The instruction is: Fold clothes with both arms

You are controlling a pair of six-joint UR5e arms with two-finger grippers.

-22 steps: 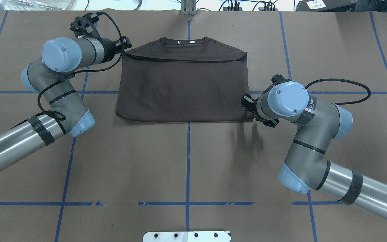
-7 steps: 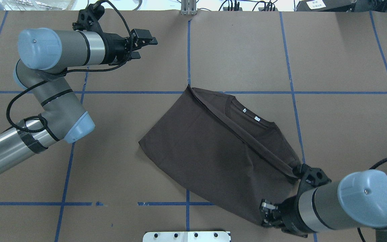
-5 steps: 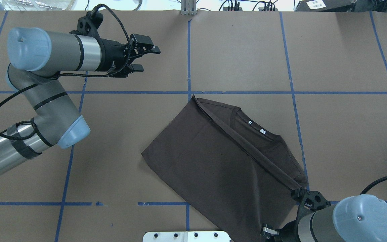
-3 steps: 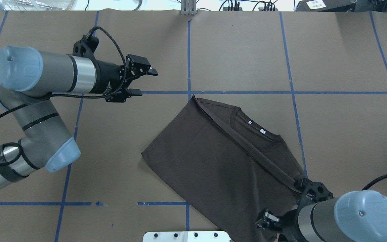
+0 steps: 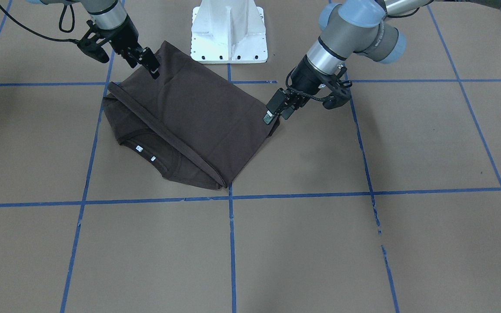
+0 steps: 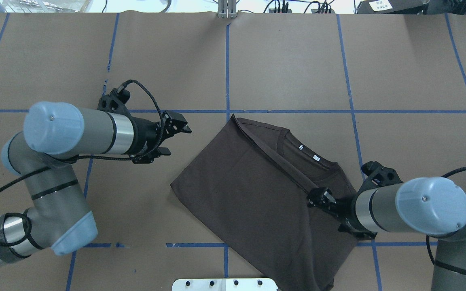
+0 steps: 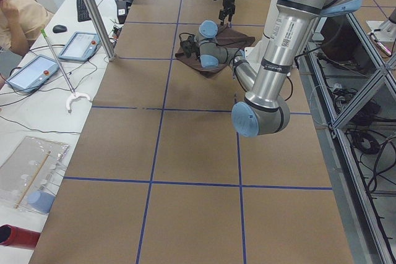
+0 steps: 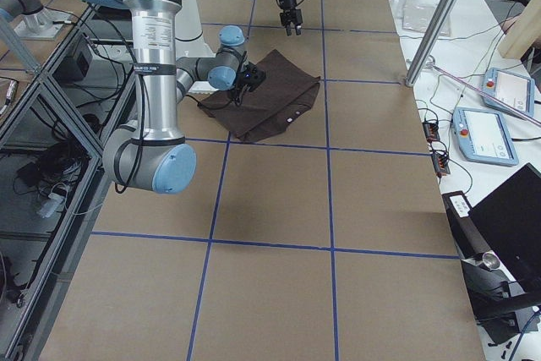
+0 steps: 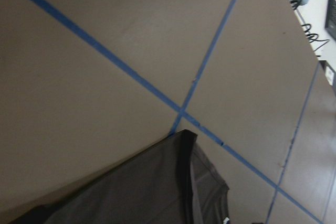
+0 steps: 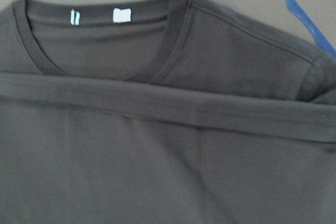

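The clothes are one dark brown T-shirt (image 6: 253, 202), folded and lying flat at a slant, collar and white neck tags (image 6: 316, 157) up. In the front-facing view the shirt (image 5: 198, 117) lies before the pedestal. My left gripper (image 6: 175, 140) is open, over the paper beside the shirt's left corner; in the front-facing view it (image 5: 278, 114) hangs just at that corner. My right gripper (image 6: 318, 198) hovers open over the folded hem band, holding nothing; it (image 5: 148, 63) shows at the shirt's near edge. The right wrist view shows collar, tags (image 10: 122, 15) and band; the left wrist view shows a shirt corner (image 9: 181, 140).
Brown paper with blue tape lines (image 6: 227, 60) covers the table. The white base pedestal (image 5: 228, 30) stands close behind the shirt, its plate (image 6: 225, 284) at the overhead view's bottom edge. A person (image 7: 18, 10) sits by a side table with tablets (image 7: 80, 44). A metal pole (image 7: 93, 13) rises at the table's far edge.
The right gripper dragged the shirt toward the robot, turning it diagonal, then let go and moved back over it. The left arm swung toward the shirt's left corner, staying open.
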